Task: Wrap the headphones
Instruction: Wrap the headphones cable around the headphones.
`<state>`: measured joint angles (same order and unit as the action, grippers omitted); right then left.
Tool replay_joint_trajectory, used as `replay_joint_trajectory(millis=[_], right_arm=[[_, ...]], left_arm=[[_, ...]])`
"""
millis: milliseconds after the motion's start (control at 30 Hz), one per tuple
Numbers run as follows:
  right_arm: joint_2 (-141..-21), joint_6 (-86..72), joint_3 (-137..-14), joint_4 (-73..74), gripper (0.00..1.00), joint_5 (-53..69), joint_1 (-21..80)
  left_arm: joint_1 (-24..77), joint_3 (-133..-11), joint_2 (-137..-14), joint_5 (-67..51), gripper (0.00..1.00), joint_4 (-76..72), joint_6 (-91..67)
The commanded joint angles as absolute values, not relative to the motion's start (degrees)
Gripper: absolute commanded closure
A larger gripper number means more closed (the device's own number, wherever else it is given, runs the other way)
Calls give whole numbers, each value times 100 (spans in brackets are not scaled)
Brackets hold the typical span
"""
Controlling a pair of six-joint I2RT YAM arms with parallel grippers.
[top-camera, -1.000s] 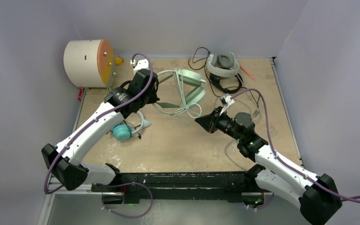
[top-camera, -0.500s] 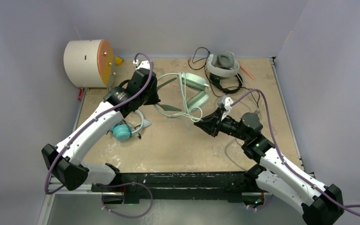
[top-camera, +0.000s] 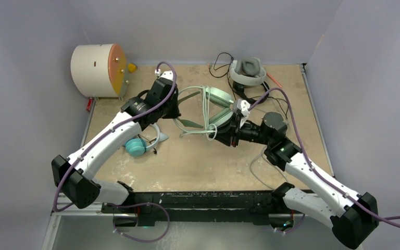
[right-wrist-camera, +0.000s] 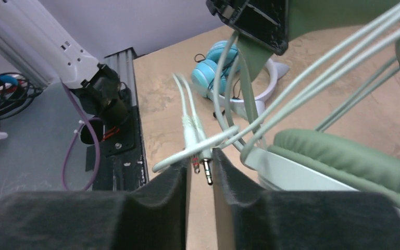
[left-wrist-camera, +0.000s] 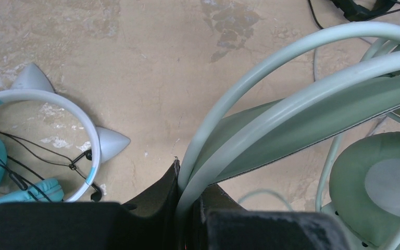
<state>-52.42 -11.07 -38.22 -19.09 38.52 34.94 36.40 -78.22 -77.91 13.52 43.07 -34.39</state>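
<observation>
The mint-green headphones (top-camera: 216, 99) are held up off the table's middle. My left gripper (left-wrist-camera: 190, 187) is shut on their double band (left-wrist-camera: 291, 120), and one green ear pad (left-wrist-camera: 380, 182) shows at the right of the left wrist view. My right gripper (right-wrist-camera: 202, 161) sits just below the ear cup (right-wrist-camera: 344, 156), slightly open at the two jack plugs (right-wrist-camera: 207, 169) at the end of the pale green cable, which loops over the fingertips. The small teal headphones (top-camera: 135, 146) lie under my left arm. The white-and-grey headphones (top-camera: 247, 70) and the thin black headphones (top-camera: 250, 94) lie at the back.
A cream drum with an orange face (top-camera: 96, 69) stands at the back left corner. An orange pen-like stick (top-camera: 275, 79) lies by the back right edge. Grey walls close in the table on three sides.
My right gripper has risen with the cable end, close to the mint-green ear cup. The headset has turned and come down in my left gripper, which shifted slightly right.
</observation>
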Motion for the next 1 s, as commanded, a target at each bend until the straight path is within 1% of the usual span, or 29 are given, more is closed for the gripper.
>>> replay_joint_trajectory(millis=[0,67,233,333,433,500,600,633,733,800,900,933,967], right_arm=[[-5392,-1168,-4154,-2065,71,4421,3511],[-5445,-1186,-4141,-2017,67,4538,3512],[-5394,-1035,-4090,-1517,62,4662,3507],[-5205,-1129,-3917,-1231,60,4206,3512],[-4959,-1236,-3753,-1061,50,3499,3507],[-4855,-1261,-3639,-1067,42,3364,3514],[-4893,-1298,-3457,-1194,32,3223,3507],[-4907,-1354,-3377,-1263,30,3142,3507],[-4978,-1756,-2906,-2173,20,2775,3507],[-5106,-2039,-2590,-2903,16,2641,3507],[-5450,-2204,-2401,-3504,12,2418,3507],[-5590,-2221,-2385,-3647,9,2296,3507],[-5717,-2223,-2370,-3773,3,2160,3507]], left_arm=[[3628,-7791,-7684,1629,100,3628,-3634],[3617,-7739,-7574,1767,100,3518,-3730],[3618,-7776,-7344,2067,100,3382,-3851],[3621,-7786,-7199,2343,100,3386,-3946],[3613,-7731,-7063,2581,100,3362,-4010],[3613,-7757,-7033,2619,100,3392,-4025],[3613,-7996,-7076,2473,100,3561,-4050],[3605,-8103,-7090,2402,100,3620,-4058],[3606,-8465,-7147,2178,100,3765,-4059],[3607,-8791,-7274,2040,100,3975,-4012],[3606,-9476,-7589,1832,100,4462,-3935],[3607,-9744,-7688,1749,100,4594,-3917],[3604,-9885,-7755,1661,100,4683,-3905]])
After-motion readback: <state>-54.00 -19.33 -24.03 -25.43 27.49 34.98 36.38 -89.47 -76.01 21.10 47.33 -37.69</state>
